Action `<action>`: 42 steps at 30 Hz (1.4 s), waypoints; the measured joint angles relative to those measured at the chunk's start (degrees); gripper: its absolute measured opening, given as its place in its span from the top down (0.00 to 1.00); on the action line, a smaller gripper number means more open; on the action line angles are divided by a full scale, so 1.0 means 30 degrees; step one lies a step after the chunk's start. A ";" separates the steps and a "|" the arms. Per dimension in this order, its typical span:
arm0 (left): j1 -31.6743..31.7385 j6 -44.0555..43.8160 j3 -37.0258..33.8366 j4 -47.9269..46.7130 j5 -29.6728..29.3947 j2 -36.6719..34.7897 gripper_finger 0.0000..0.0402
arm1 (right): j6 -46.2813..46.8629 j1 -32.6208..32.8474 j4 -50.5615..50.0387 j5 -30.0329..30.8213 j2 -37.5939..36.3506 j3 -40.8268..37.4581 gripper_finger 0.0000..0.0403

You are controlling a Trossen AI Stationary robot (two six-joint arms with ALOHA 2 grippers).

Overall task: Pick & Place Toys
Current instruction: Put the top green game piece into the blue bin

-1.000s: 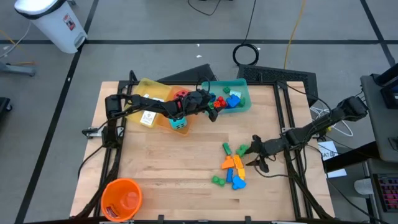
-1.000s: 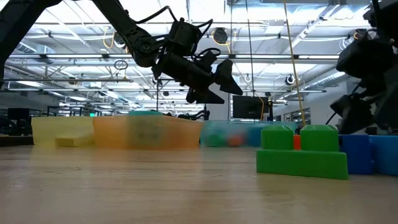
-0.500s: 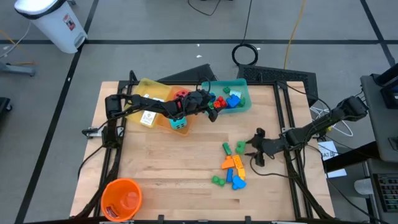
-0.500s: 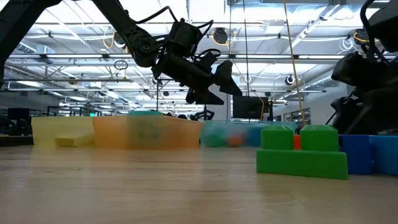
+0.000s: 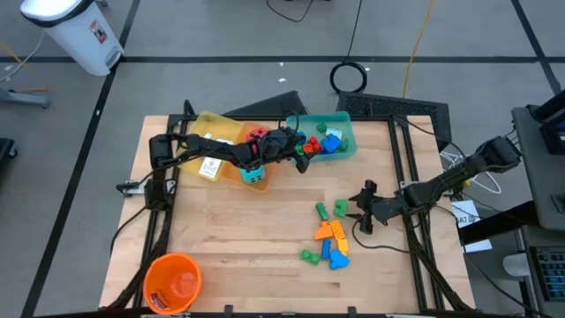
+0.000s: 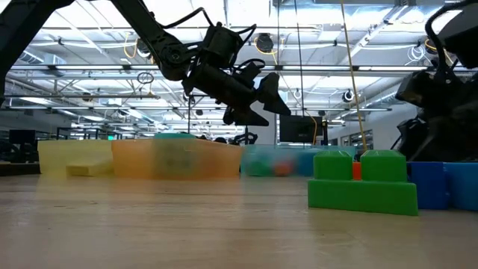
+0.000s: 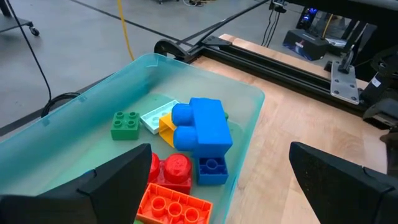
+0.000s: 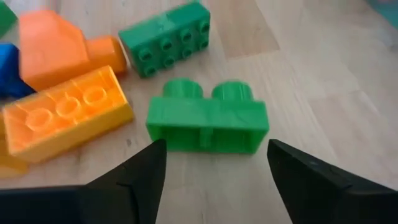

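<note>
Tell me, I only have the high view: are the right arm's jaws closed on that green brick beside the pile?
Observer: No. The right wrist view shows the right gripper with its jaws open and the green two-stud brick lying on the wood just ahead, untouched.
Operator: Is it lined up?
Observer: Roughly. The brick's long side runs across the gap between the jaws.
Operator: Is the left gripper carrying anything?
Observer: Nothing. The left gripper has its jaws open and empty above the teal tray, where a blue brick lies among others.
</note>
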 joint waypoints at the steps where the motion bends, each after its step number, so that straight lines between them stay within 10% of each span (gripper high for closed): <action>1: 0.0000 0.0000 0.0000 -0.0014 0.0000 0.0000 0.04 | 0.0004 0.0000 0.0230 0.0003 0.0243 -0.0110 0.40; 18: 0.0000 -0.0015 0.0000 -0.0044 0.0000 0.0000 0.04 | -0.1362 0.0021 0.7728 -0.0029 0.4353 -0.1331 0.70; 42: 0.0000 -0.0015 0.0000 -0.0095 -0.0007 0.0000 0.04 | -0.4542 -0.1020 1.5078 -0.0491 0.9415 -0.1345 0.78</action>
